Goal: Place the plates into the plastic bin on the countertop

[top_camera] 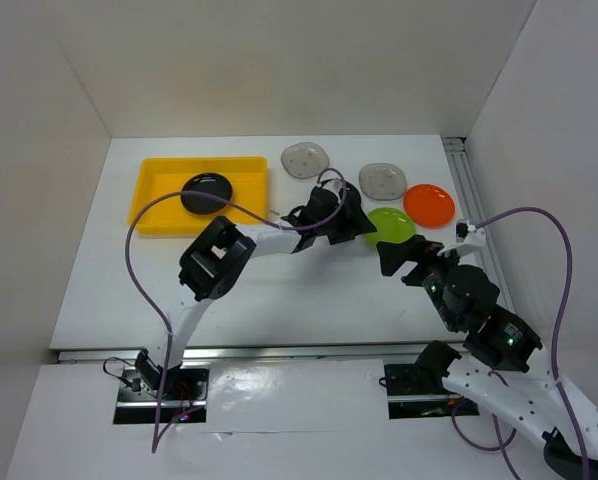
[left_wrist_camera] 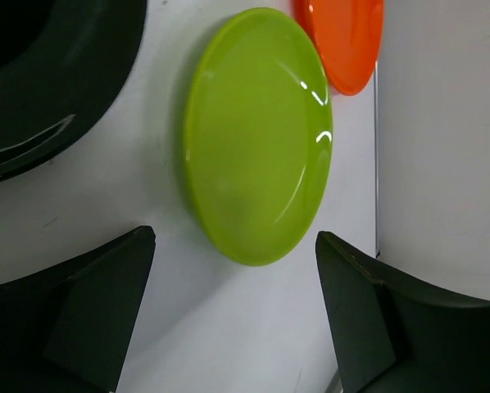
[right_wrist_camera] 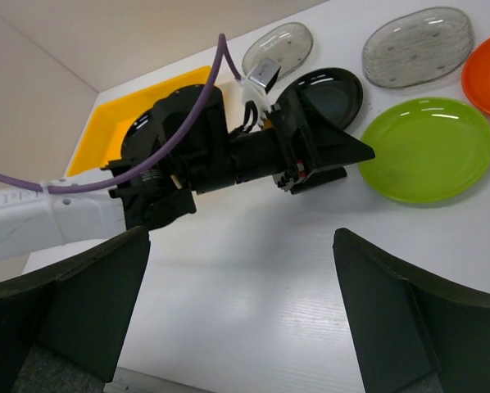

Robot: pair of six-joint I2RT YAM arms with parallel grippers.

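The left gripper [left_wrist_camera: 235, 241] stands with its jaws spread wide and nothing between them. The lime green plate [left_wrist_camera: 257, 135] lies flat on the white countertop [top_camera: 279, 300] just ahead of the fingertips, its near rim reaching into the gap between the two dark fingers [left_wrist_camera: 106, 303] without touching either. From the right wrist view the tips of that gripper sit just beside the green plate's left edge. The plate is glossy, round and shallow, with a softly raised rim and small bright highlights on its far side. An orange plate [left_wrist_camera: 347, 41] lies just beyond it, the two rims close together. A glossy black plate [left_wrist_camera: 48, 74] rests on the countertop on the other side of the green one, close under the left gripper's body. The right gripper [right_wrist_camera: 241, 237] is also fully spread and holds nothing; it hangs near the green plate on its near right side, looking across at the left arm. Two translucent grey speckled plates [top_camera: 304, 158] [top_camera: 382, 179] lie further back, apart from each other. The yellow plastic bin [top_camera: 159, 200] stands at the far left of the countertop, well apart from the green plate, with a second black plate [top_camera: 207, 190] lying inside it.
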